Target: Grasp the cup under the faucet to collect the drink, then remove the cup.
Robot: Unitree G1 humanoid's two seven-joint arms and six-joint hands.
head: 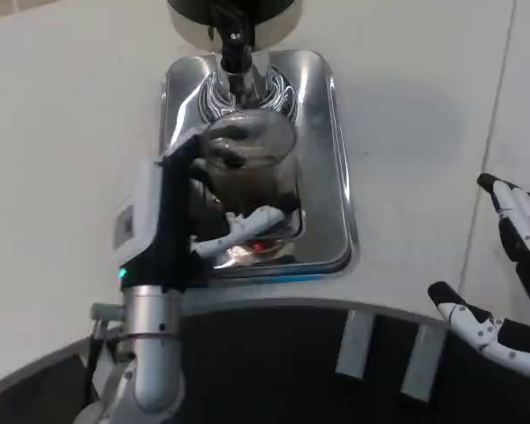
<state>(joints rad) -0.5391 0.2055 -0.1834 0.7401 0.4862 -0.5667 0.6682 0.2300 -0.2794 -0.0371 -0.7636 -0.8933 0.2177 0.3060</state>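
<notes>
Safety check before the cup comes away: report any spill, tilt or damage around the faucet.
Nothing stands out. The clear cup sits upright on the shiny drip tray, directly below the faucet, with the left hand wrapped around it. No puddle shows on the tray or the white table. The right hand waits open, off to the side.

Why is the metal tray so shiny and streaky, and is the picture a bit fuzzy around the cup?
In the head view, the tray mirrors the room, giving bright glare streaks along its rim and around the faucet; the cup, held by the left hand, is clear and looks soft and smeary, with a red glint below it; the right hand at the picture's edge is sharper.
</notes>
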